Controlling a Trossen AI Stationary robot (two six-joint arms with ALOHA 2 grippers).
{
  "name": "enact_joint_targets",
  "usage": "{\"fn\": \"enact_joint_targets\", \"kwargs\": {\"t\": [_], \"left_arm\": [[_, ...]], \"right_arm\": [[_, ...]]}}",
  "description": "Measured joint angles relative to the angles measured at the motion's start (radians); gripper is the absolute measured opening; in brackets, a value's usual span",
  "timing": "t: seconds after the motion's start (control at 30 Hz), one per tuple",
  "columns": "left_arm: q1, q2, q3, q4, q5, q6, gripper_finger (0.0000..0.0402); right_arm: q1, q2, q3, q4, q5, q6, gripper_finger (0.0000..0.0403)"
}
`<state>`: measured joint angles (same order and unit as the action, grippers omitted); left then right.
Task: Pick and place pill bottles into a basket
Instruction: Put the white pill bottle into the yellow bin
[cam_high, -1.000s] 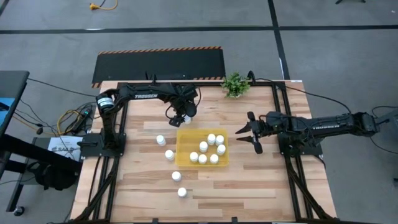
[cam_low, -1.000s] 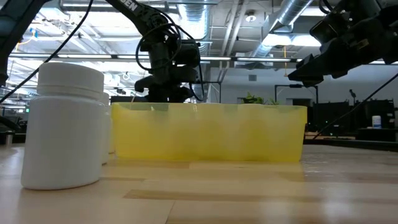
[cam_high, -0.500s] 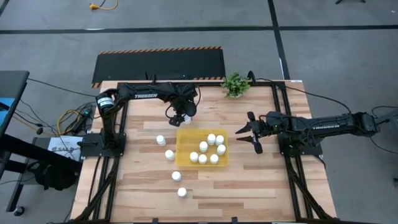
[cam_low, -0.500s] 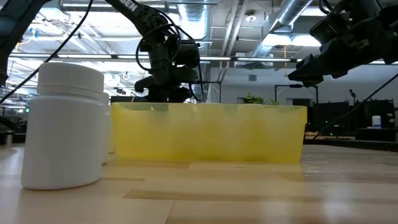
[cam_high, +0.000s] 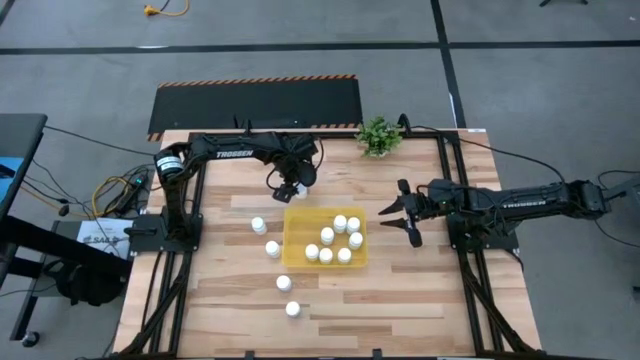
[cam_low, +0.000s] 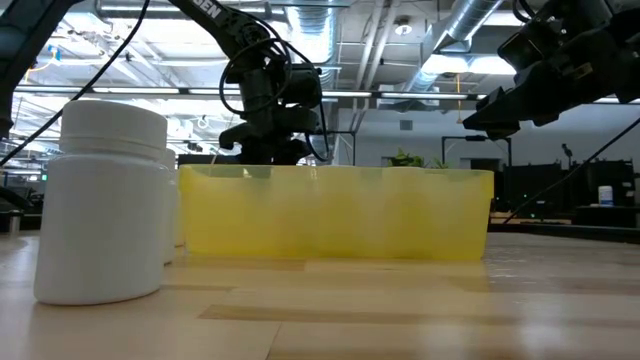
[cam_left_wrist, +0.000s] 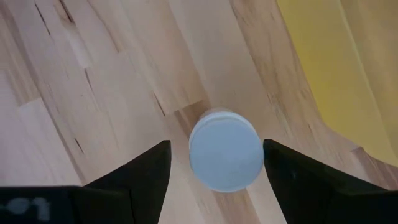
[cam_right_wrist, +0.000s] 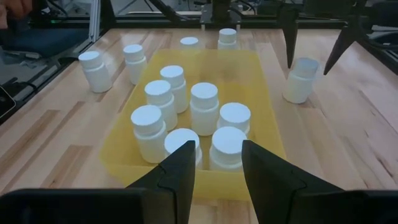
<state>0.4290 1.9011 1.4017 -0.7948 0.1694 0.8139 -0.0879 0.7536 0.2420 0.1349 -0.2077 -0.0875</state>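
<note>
The left pincer (cam_left_wrist: 214, 165) hung with its fingers wide on either side of one pill bottle (cam_left_wrist: 225, 158), which stood upright on the tabletop (cam_high: 400, 300) just beside the far edge of the yellow basket (cam_high: 295, 240); the fingers did not touch it. Seven pill bottles (cam_right_wrist: 204, 107) stood inside the basket. Four more (cam_high: 272, 248) stood on the tabletop, two at the basket's left side and two in front of its near edge. The right pincer (cam_high: 398, 222) waited above the tabletop just right of the basket, its fingers narrow and holding nothing.
</note>
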Motion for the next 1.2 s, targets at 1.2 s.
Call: {"fn": "enact_joint_targets", "kwargs": {"t": [1.2], "left_arm": [[-0.017,-0.001,0.128,-0.116,-0.054,-0.008,0.0159]], "right_arm": [[0.000,0.000,0.000,-0.002,0.000,0.000,0.0124]]}}
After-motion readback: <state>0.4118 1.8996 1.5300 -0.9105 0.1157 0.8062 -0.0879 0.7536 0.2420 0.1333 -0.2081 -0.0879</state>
